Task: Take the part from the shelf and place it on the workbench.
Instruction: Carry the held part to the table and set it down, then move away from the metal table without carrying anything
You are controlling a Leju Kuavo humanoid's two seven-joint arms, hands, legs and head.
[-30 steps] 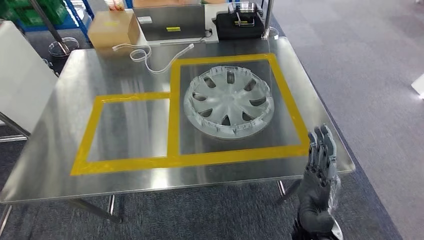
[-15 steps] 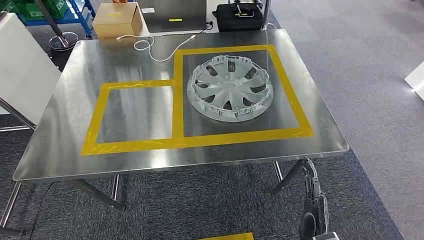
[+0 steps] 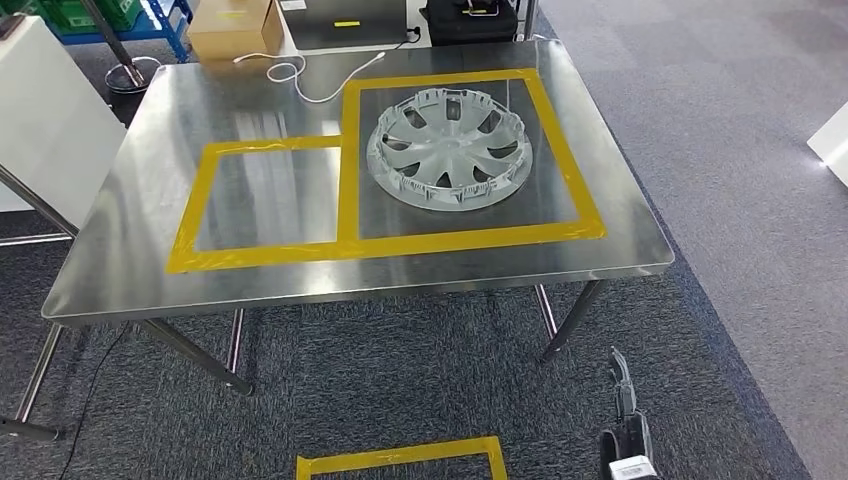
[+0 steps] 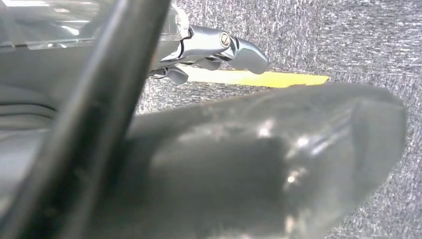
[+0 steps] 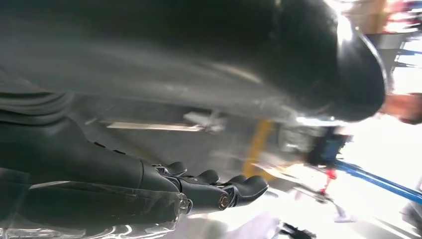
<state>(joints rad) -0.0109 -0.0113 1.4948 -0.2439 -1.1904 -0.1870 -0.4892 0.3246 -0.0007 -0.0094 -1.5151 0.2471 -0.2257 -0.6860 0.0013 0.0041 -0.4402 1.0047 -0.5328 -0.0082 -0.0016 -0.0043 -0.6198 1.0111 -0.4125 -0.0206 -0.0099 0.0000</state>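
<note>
**Operator:** Where is the part, and how does it lie from the hands?

**Guide:** You will find the wheel cover [image 3: 449, 148] flat on the table [image 3: 130, 270], face down, inside the larger of the two yellow tape frames [image 3: 575, 190] — on the table's right half. It is round, so it offers you no long axis to line up with. Nothing touches it.

**Operator:** Which hand is nearer to it?

**Guide:** The right hand [image 3: 625, 425]. In the head view you see it low by the floor, beyond the table's near right corner, well apart from the wheel cover. The cover lies forward, up and to the left of it. The right wrist view shows its dark fingers [image 5: 234, 191] stretched out, lying close side by side and holding nothing. The thumb fills much of that picture, blurred.

**Operator:** And the left hand?

**Guide:** The left wrist view shows the left hand [image 4: 219, 47] hanging over the grey carpet, near a yellow tape strip on the floor [image 4: 254, 78]. You can make out the fingers, with nothing in them, but how wide they stand you cannot tell from this view.

**Operator:** What does that mean for the task?

**Guide:** Judge the placing step as complete — the part rests on the table, inside its frame, and both hands are clear of it. No reach toward it appears to be called for.
</note>
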